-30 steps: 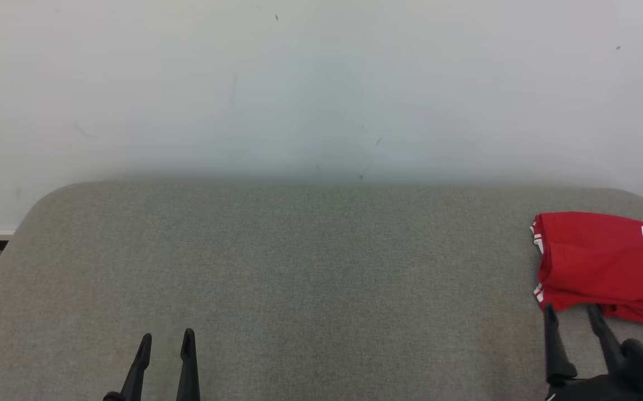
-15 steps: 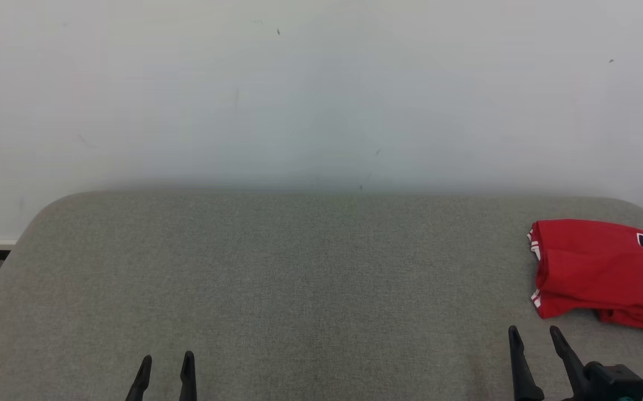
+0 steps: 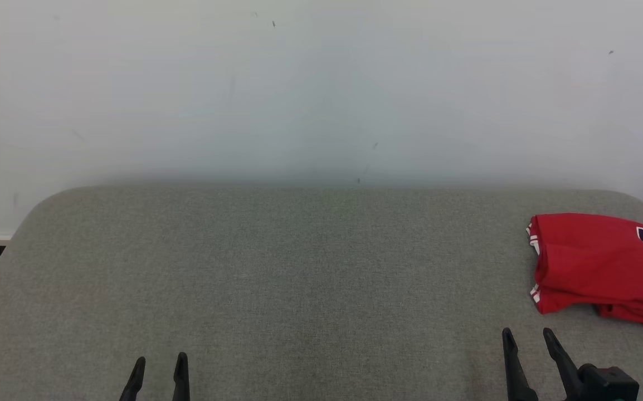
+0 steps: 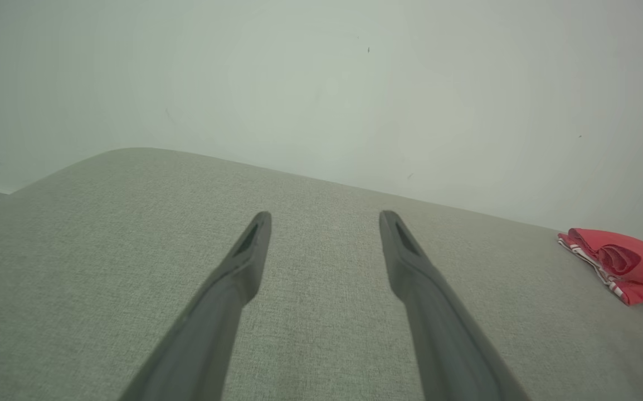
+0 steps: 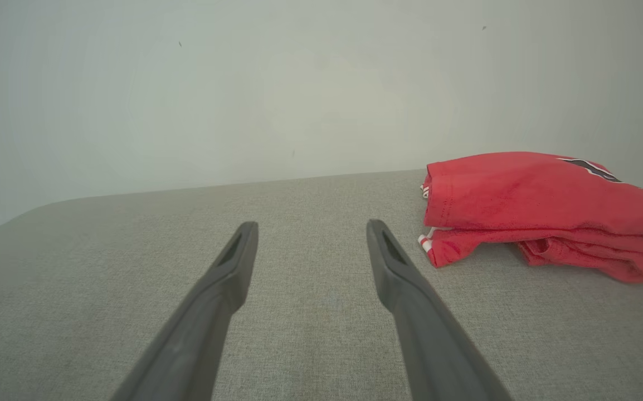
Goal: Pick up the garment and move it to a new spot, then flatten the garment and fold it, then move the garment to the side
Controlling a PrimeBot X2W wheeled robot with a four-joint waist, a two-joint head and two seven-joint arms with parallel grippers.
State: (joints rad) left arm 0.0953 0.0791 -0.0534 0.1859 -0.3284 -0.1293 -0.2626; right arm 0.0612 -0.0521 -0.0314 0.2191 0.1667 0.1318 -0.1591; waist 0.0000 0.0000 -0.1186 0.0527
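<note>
The right gripper (image 3: 526, 333), fingers apart and empty, is now hanging clear of the garment (image 3: 594, 267) whose near edge it was at; the left gripper (image 3: 161, 357), also spread, is sitting lower at 7 o'clock. The folded garment is lying at 3 o'clock on a grey cushion (image 3: 299, 267) before a white wall (image 3: 321, 83).

There is one red garment (image 3: 600, 267) on one grey fabric-covered desk (image 3: 299, 267). There are two tools, one left tool (image 3: 161, 357) and one right tool (image 3: 526, 331), each with two dark fingers (image 4: 243, 267), four altogether. One pale wall (image 3: 321, 83).
</note>
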